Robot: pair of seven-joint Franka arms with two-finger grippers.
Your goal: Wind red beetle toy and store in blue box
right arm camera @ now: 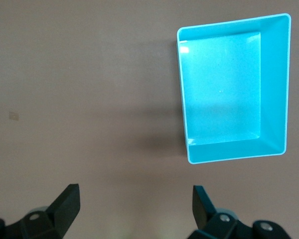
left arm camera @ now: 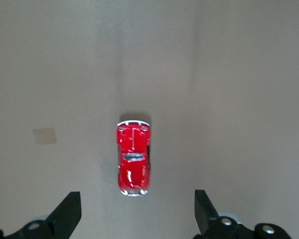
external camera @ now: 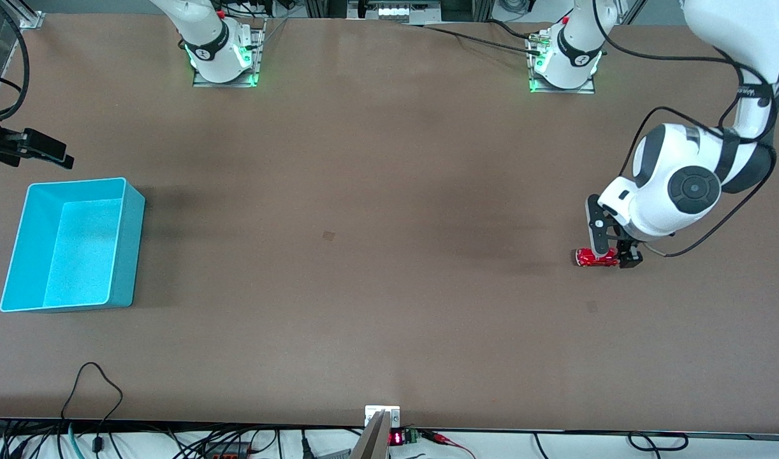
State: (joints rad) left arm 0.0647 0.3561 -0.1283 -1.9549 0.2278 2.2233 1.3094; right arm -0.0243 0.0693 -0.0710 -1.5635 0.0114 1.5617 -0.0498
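You have one glossy red beetle toy (left arm camera: 133,158) on the table (external camera: 364,255) and one straight-walled blue box (external camera: 125,248) with a speckled floor. Your left gripper (left arm camera: 137,219) hangs over the toy, fingers spread wide, empty. Your right gripper (right arm camera: 135,215) waits near the box, equally spread and empty.

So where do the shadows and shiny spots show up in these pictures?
Front view: soft dark shadows lie on the table beside the blue box and by the red beetle toy. Left wrist view: a pale glint sits on the toy's glossy roof and a faint shadow at its end. Right wrist view: a bright glare spot marks a corner of the box floor, with a shadow beside its wall.
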